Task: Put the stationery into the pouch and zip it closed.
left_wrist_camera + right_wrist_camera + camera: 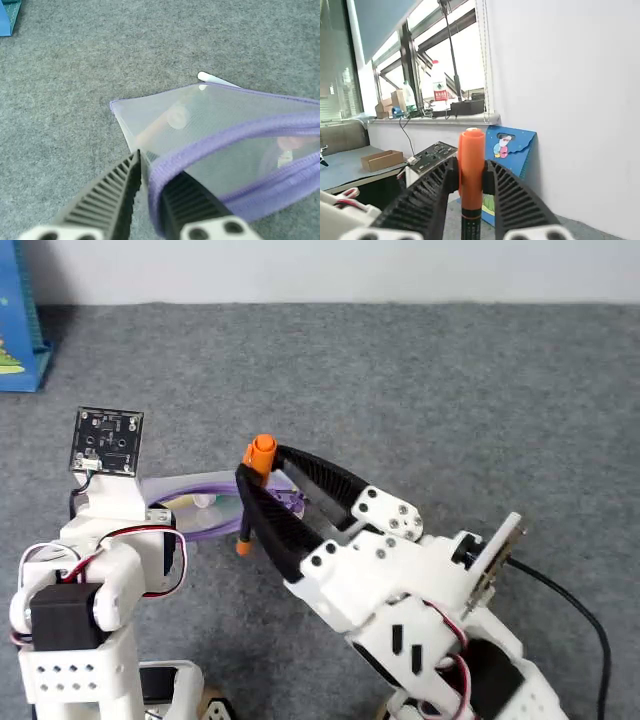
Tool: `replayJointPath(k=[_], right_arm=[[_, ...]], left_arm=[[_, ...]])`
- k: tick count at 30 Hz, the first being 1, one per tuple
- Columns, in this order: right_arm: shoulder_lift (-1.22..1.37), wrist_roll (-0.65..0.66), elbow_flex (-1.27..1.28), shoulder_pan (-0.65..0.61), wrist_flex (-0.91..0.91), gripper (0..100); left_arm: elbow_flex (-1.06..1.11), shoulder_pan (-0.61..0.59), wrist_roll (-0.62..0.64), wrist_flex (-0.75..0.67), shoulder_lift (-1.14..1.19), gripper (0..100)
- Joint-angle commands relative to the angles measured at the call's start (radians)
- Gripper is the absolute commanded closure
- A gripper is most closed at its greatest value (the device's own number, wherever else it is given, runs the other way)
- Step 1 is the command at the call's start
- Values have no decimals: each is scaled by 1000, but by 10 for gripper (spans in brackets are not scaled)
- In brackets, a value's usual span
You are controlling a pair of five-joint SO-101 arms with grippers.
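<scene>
Gripping an orange-capped black marker pen (261,453) by the cap, the right gripper (471,172) hangs over the translucent purple-zipped mesh pouch (205,508) on grey carpet (450,390). Left wrist view adds what the high view hides: left gripper (149,161) pinched tight on the pouch's zip edge, a white pen (212,78) poking just past the pouch.

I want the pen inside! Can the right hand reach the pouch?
Probably yes: the right hand holds the pen close by the pouch, nothing between them, and the left hand pinches its edge.
</scene>
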Motion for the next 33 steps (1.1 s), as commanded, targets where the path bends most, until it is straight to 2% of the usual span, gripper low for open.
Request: replayJointPath(k=[1, 6, 12, 15, 18, 24, 28, 31, 33], right_arm=[[116, -5, 28, 2, -182, 991], [265, -2, 71, 44, -364, 991], [306, 100, 216, 67, -484, 991], [289, 127, 265, 65, -487, 987], [245, 130, 276, 51, -390, 958], [70, 132, 273, 8, -220, 755], [-24, 106, 204, 39, -30, 775], [-39, -32, 103, 139, 147, 810], [-36, -63, 48, 222, 266, 823]], left_arm=[[-5, 2, 5, -2, 2, 987], [-5, 2, 5, -2, 2, 987], [-5, 2, 5, -2, 2, 987], [-5, 2, 5, -2, 2, 987], [-5, 2, 5, -2, 2, 987], [-5, 2, 5, -2, 2, 987], [-5, 2, 5, -2, 2, 987], [-5, 0, 5, -2, 2, 987], [-5, 0, 5, -2, 2, 987]])
